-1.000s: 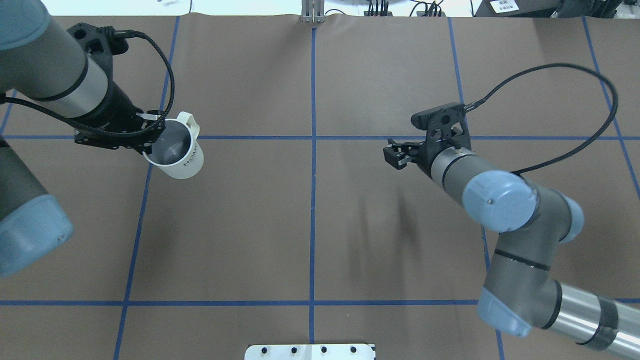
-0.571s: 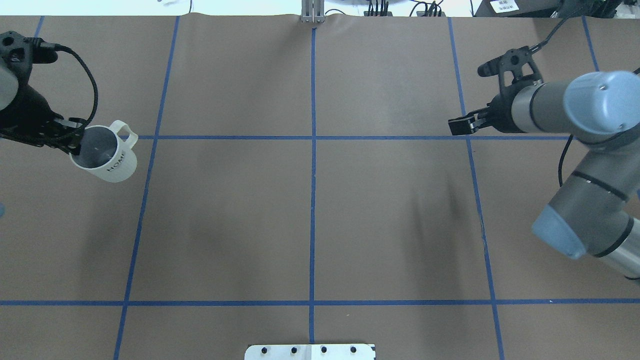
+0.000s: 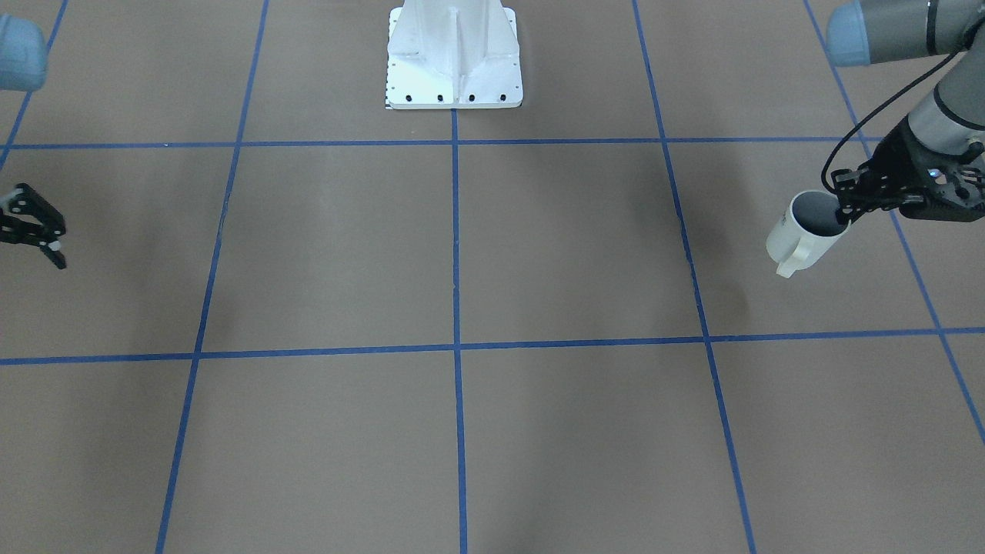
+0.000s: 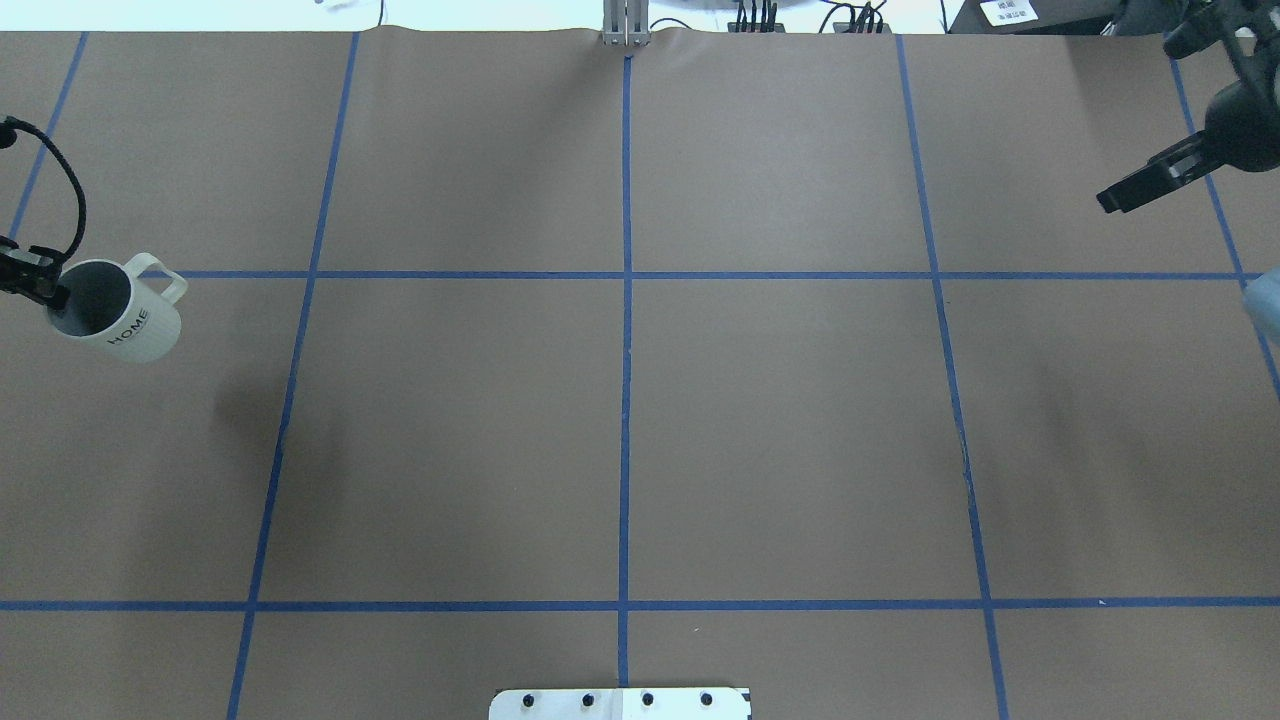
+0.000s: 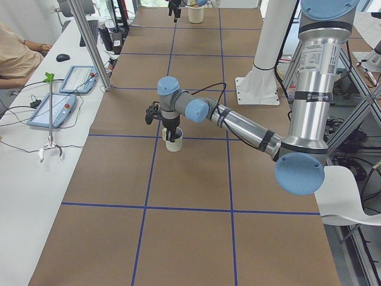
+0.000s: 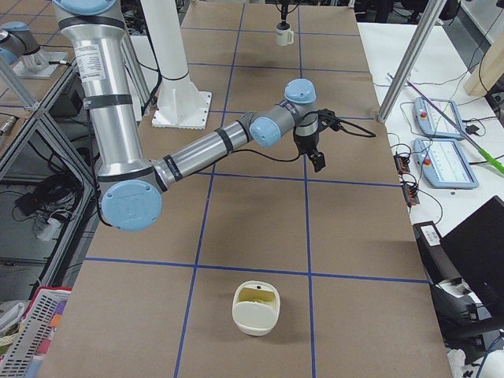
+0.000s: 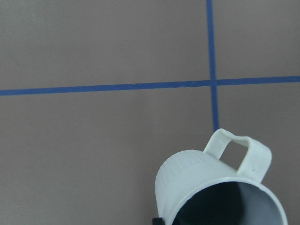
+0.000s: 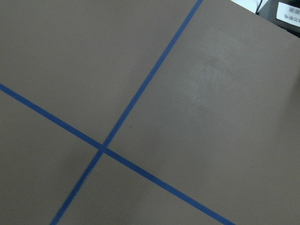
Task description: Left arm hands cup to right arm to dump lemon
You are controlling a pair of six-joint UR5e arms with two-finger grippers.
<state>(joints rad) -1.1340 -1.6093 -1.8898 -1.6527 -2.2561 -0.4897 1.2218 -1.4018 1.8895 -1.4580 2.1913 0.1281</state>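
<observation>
The white cup (image 4: 125,320), marked HOME, hangs tilted above the table at the far left of the overhead view. My left gripper (image 4: 42,288) is shut on its rim, about a quarter turn from the handle. The cup also shows in the front view (image 3: 796,238) and in the left wrist view (image 7: 206,183). What I see of its inside is grey. The lemon does not show in the cup. My right gripper (image 4: 1112,198) is far off at the back right, open and empty; it also shows in the front view (image 3: 42,231).
The brown table cover (image 4: 620,420) bears a grid of blue tape lines. A cream container (image 6: 256,309) with a yellowish inside stands at the table's right end. The robot's white base (image 3: 454,58) stands at the table's edge.
Both arms have swung outward. The left gripper carried the cup to the left edge. The right gripper moved right and toward the back.
</observation>
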